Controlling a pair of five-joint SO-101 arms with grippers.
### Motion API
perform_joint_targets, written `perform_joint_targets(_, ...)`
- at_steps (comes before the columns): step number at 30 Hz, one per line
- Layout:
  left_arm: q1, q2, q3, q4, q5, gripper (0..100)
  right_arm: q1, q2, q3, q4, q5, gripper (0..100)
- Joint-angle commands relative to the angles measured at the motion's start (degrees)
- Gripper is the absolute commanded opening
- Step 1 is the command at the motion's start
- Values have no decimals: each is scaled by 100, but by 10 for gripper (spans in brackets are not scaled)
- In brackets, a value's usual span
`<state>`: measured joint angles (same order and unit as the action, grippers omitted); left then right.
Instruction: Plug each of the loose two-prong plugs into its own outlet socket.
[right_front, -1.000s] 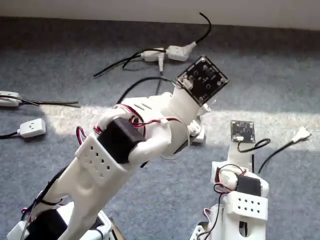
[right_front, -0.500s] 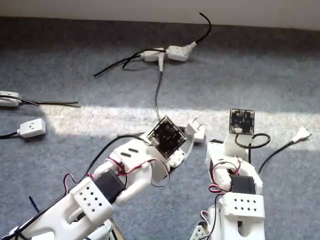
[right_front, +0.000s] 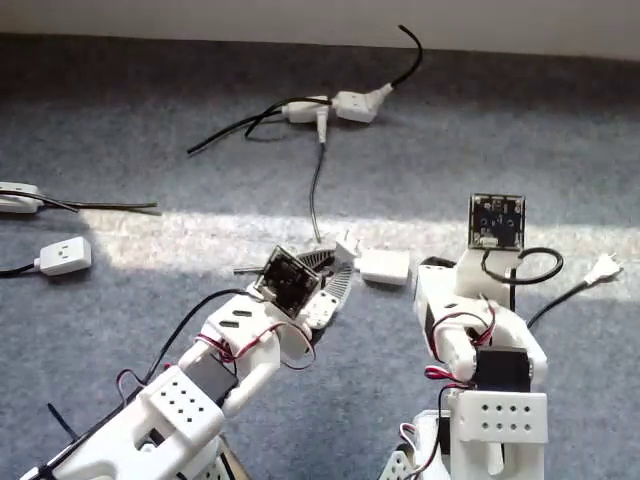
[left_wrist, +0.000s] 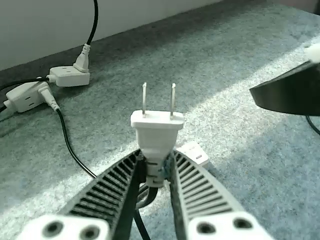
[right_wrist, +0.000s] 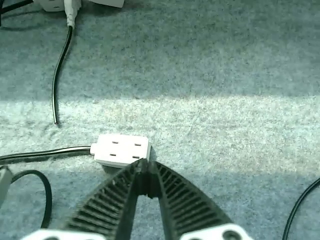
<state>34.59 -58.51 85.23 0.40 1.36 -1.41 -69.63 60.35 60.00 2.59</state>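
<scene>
Grey carpet (right_front: 560, 150) throughout; pale wall (right_front: 300, 15) along far edge; sunlit band (right_front: 200, 235) crossing carpet.

White arms (right_front: 190, 400), black ribbed jaws

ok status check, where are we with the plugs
Left gripper shut on two-prong plug, prongs clear. Right gripper shut, empty, tips beside outlet socket. Nothing lying between plug and socket.

A white two-prong plug (left_wrist: 157, 131) is sitting clamped in the left gripper (left_wrist: 155, 167), prongs forward; a white outlet socket (right_front: 384, 266) is lying at its three o'clock.
</scene>
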Motion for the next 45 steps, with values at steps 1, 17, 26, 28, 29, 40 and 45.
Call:
perform_joint_targets(1,-171,-101,338,-800,457,6,-400,-57,-919,1007,756,7)
perform_joint_targets(17,655,-92,620,-1099,440,6,-2448,-48,-3134,3284,1196,7)
perform_joint_targets(26,1095,-101,646,-1064,440,6,-2695,-40,-3213,3213,958,7)
perform_joint_targets(28,1226,-101,646,-1064,440,6,-2695,-40,-3213,3222,958,7)
perform_joint_targets(29,1244,-101,637,-1099,440,6,-2695,-40,-3213,3240,958,7)
perform_joint_targets(40,1235,-145,514,-1310,431,6,-2703,-31,-2404,2721,958,7)
perform_joint_targets(45,1007,-163,462,-1310,457,6,-2677,-22,-1807,2308,958,7)
